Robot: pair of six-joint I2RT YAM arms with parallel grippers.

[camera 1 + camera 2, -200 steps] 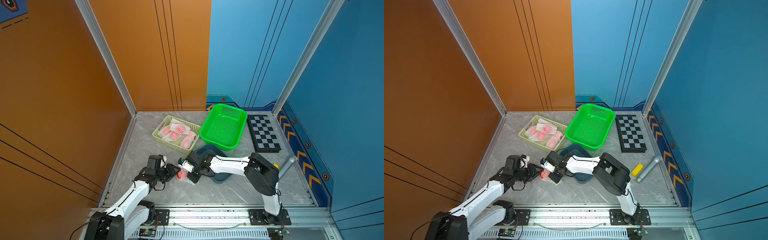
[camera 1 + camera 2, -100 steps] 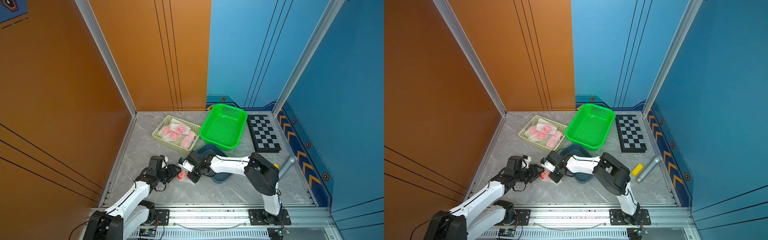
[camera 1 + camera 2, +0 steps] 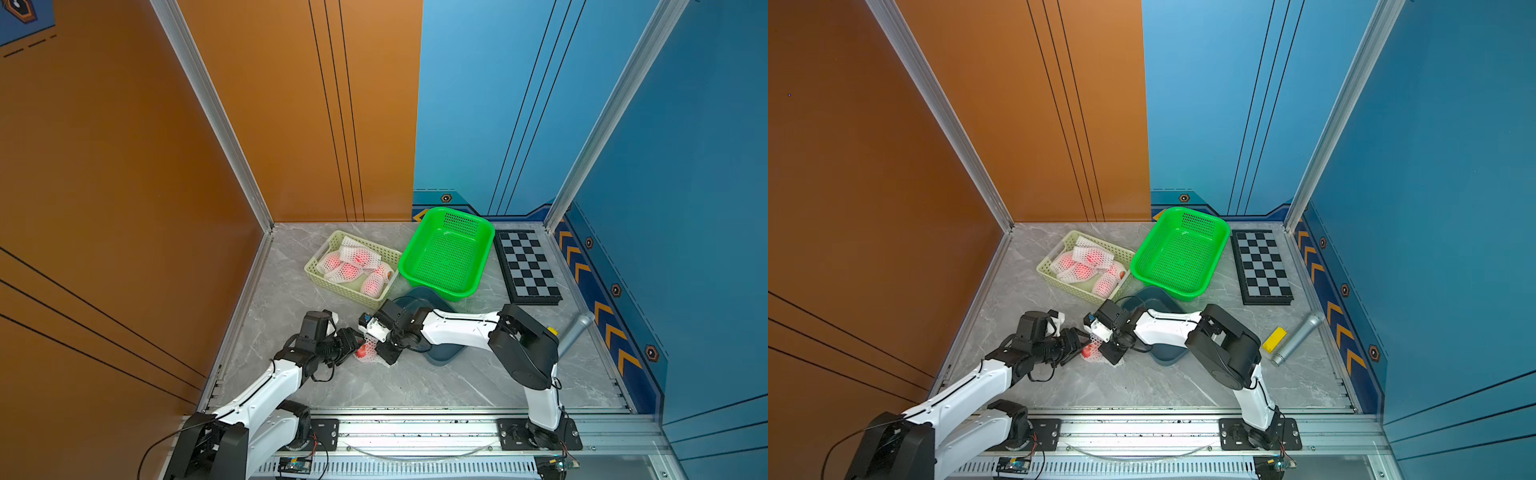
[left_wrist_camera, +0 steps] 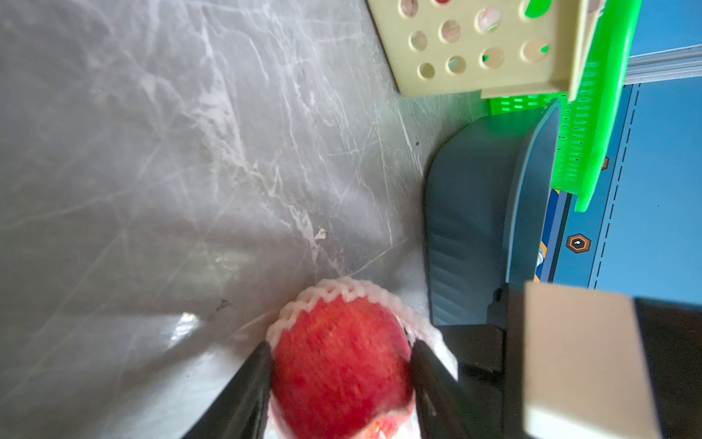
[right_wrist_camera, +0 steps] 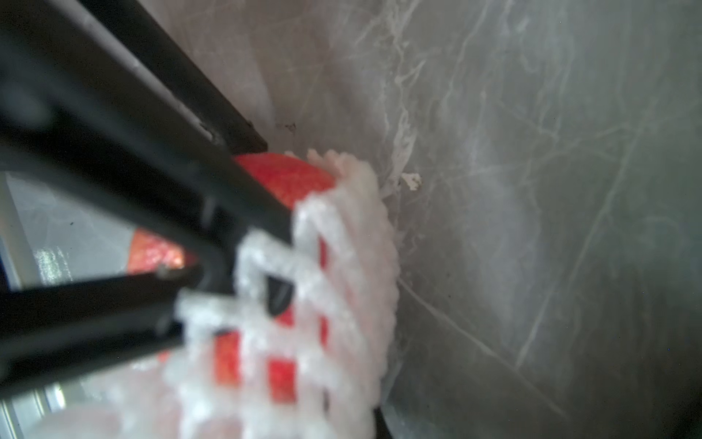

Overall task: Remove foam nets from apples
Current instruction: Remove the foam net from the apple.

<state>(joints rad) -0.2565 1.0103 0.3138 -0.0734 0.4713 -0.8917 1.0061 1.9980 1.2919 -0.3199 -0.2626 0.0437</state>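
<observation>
— Where did the apple [image 3: 362, 351] sit?
— Between the parted jaws of your left gripper [image 4: 340, 346], touching both; grip unclear. Your right gripper [image 3: 385, 356], at the apple's three o'clock, was clamped tight on the foam net [image 5: 353, 235].

Lab test cell: panel walls [image 3: 291, 104], arm-mount rail [image 3: 415, 432].

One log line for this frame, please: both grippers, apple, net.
left gripper: jaws flank apple, grip unclear | right gripper: shut on net | net: partly peeled off apple | apple: on table
</observation>
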